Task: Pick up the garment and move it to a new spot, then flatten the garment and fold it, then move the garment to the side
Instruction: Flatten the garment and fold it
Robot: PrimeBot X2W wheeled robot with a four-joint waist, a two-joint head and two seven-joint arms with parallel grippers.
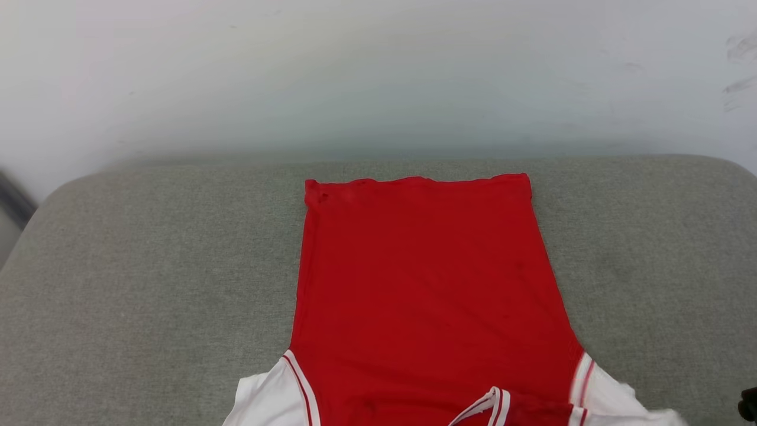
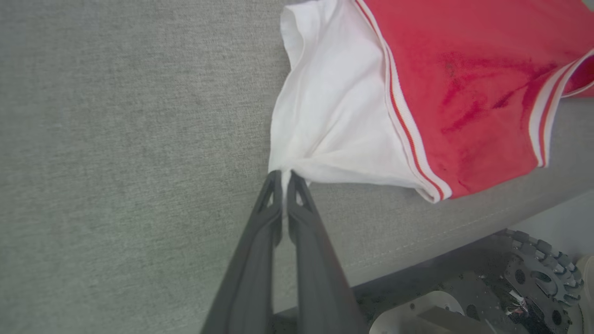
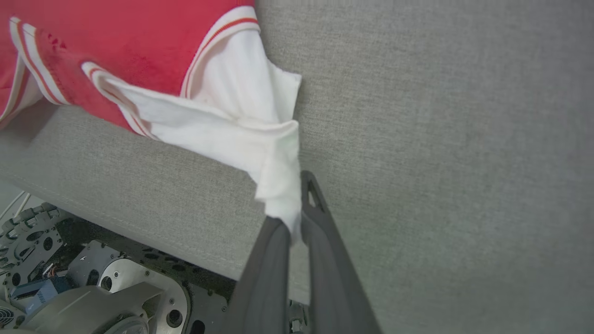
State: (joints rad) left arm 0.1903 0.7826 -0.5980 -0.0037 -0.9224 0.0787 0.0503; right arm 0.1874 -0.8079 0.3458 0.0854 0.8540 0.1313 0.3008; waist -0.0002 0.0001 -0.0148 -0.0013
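Head view / garment position: the garment lies spread on the grey cushion, hem at the far side towards the wall, armholes and neck at the near edge.
Head view / surface state: the red body is smooth and flat. The left side panel and the right side panel are drawn outwards at the near corners.
Head view / count: one garment, one cushion, two white panels.

Left wrist view / end effector: the left gripper has its two fingers pressed together on the corner of the left side panel, and the cloth is gathered to a point at the tips.
Left wrist view / garment position: the shoulder part stops short of the near cushion edge, beyond which is the robot base.
Left wrist view / count: one gripper, one pinched corner.

Right wrist view / end effector: the right gripper is clamped on the right side panel. White cloth runs down between the fingers and hides one tip.
Right wrist view / garment position: the panel is lifted in a loose fold just off the cushion, near its front edge.
Right wrist view / count: one gripper, one pinched corner.

Progress / done: judged from the layout, the garment is set down and largely flattened.
Progress / current step: probably tensioning both near corners, either to finish flattening or to begin a fold.
Progress / left: no fold is visible, so folding and the move to the side remain.
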